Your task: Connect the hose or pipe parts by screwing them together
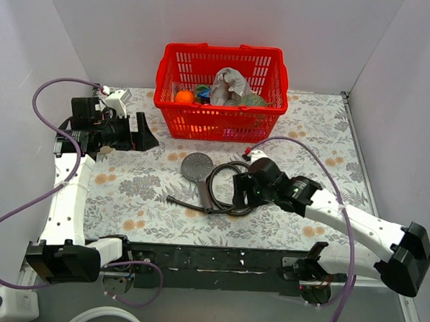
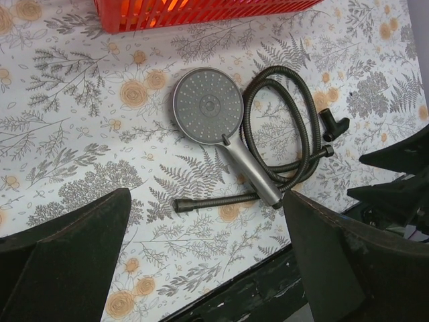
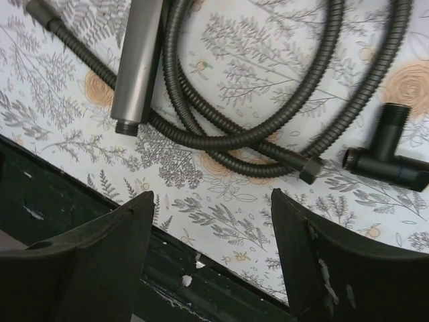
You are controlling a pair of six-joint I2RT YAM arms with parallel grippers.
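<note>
The grey hand shower (image 1: 197, 165) lies flat in the middle of the table, its round head (image 2: 208, 105) far and its handle (image 3: 137, 67) pointing near. The dark coiled hose (image 1: 228, 185) loops beside and under the handle. One end nut (image 2: 181, 206) lies left of the handle, the other (image 3: 310, 171) at the coil's right. A small dark T-shaped fitting (image 3: 389, 154) lies just beyond that nut. My right gripper (image 1: 241, 193) hovers open over the coil's near right side, nothing between its fingers (image 3: 315, 248). My left gripper (image 1: 145, 136) is open and empty, raised at the far left.
A red basket (image 1: 220, 125) with several items stands at the back centre. A black strip (image 1: 217, 258) runs along the table's near edge. White walls close in the left, back and right sides. Purple cables (image 1: 49, 87) arc beside both arms.
</note>
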